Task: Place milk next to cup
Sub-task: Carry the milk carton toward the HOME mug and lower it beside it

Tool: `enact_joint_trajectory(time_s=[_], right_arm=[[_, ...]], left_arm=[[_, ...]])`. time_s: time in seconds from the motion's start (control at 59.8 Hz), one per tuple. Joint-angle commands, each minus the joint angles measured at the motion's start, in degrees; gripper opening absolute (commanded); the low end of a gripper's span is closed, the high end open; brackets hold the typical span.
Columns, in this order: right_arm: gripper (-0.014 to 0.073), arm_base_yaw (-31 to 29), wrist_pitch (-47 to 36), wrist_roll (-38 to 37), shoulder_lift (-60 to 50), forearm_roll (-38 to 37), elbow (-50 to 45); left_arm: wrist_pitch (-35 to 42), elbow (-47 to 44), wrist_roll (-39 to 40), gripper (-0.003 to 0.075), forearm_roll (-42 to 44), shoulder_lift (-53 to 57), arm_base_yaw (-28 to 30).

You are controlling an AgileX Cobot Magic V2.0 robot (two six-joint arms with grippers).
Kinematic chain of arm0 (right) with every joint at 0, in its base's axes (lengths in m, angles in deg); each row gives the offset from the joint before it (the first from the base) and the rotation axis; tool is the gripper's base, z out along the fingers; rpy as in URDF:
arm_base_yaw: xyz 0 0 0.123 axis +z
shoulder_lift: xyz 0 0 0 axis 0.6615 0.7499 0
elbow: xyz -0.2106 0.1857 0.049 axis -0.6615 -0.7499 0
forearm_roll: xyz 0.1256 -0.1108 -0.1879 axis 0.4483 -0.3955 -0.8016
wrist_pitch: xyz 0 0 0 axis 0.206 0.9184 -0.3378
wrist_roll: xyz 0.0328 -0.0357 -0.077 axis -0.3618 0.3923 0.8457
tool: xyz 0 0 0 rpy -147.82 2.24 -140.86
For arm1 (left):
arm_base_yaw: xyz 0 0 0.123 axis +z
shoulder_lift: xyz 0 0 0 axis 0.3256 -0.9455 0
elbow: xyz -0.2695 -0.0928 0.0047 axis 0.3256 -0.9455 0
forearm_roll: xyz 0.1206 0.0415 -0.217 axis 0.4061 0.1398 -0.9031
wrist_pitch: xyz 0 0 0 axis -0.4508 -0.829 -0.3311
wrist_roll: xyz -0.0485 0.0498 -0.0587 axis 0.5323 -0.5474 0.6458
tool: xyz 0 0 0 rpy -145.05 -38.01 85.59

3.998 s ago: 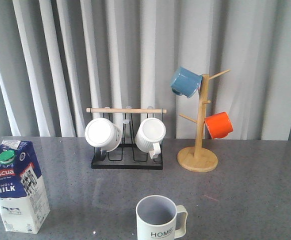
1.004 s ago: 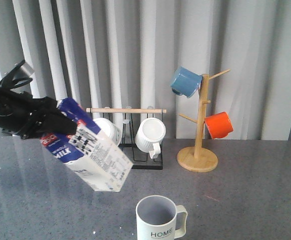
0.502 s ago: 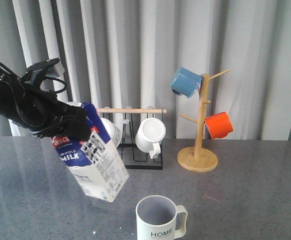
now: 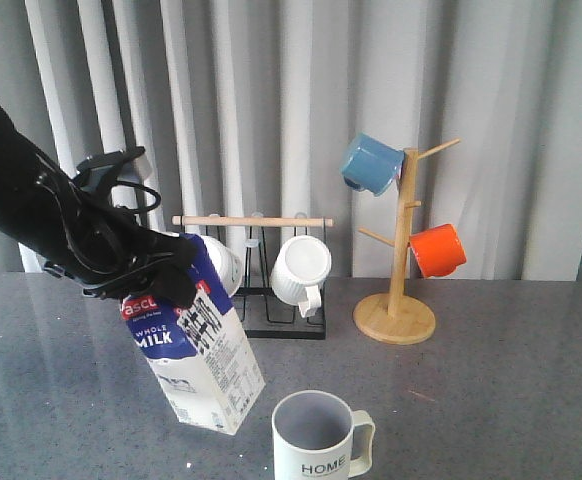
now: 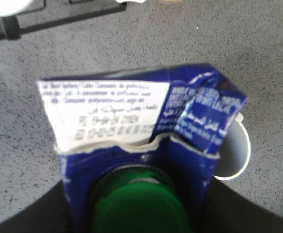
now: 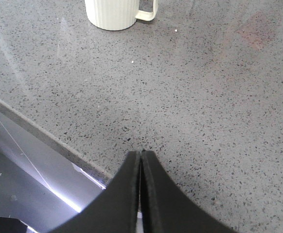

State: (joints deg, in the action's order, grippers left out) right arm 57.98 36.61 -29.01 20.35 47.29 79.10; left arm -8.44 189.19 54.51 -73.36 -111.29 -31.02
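My left gripper [image 4: 156,270] is shut on the top of the blue and white milk carton [image 4: 199,350] and holds it tilted, its base close to the table just left of the cup. The white "HOME" cup [image 4: 318,438] stands at the front centre, handle to the right. In the left wrist view the carton's gable [image 5: 132,116] and green cap [image 5: 139,208] fill the frame between the jaws, with the cup's rim [image 5: 236,150] beside it. My right gripper [image 6: 140,154] is shut and empty over the table's front edge, and the cup [image 6: 113,13] shows ahead of it.
A black wire rack [image 4: 255,320] with a wooden bar holds two plain white mugs behind the carton. A wooden mug tree [image 4: 399,305] at the back right carries a blue mug [image 4: 371,163] and an orange mug [image 4: 438,250]. Grey curtains hang behind the table.
The milk has gone from standing at the front left to being held in my left gripper. Over the last second it moved right and down toward the cup and turned more upright.
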Motion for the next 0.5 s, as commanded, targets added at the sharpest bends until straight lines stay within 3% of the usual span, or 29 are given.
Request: enact_joint_trajectory(time_s=[0.0, 0.485], right_arm=[[-0.0004, -0.2, -2.7, -0.1, 0.4, 0.3, 1.5], [-0.0004, -0.2, -2.9, -0.1, 0.4, 0.4, 1.5]], left_arm=[[0.3, 1.6, 1.3, -0.0006, -1.7, 0.8, -0.2], [0.3, 1.6, 1.2, 0.0000, -2.6, -4.1, -0.2]])
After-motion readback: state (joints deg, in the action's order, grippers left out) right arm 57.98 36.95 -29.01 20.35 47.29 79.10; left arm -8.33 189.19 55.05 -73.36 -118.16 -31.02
